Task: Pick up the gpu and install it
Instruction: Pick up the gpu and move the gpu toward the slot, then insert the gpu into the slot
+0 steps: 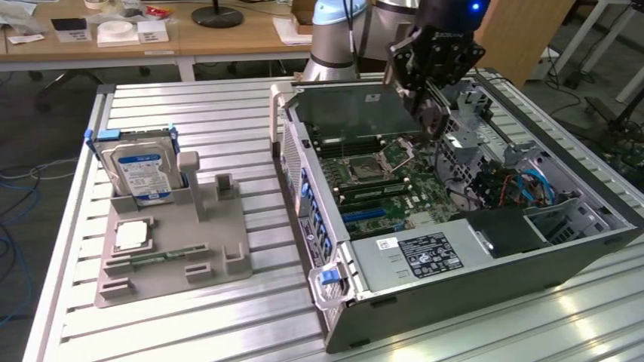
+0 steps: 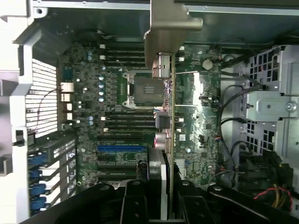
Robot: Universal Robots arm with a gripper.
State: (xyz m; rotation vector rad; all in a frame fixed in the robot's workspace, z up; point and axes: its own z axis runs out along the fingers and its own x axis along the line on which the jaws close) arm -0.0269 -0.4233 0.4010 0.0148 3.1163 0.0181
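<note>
GPU (image 1: 352,113) | pinched at one end by the gripper (image 1: 433,111), its jaws pressed onto the card | held on edge inside the open case (image 1: 503,279), over the motherboard (image 1: 375,181), apart from the slots | judged: pickup done, seating not yet done

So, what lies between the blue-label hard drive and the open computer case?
In the exterior view, part of the grey holder tray with its upright posts, then a bare strip of the slatted table.
</note>
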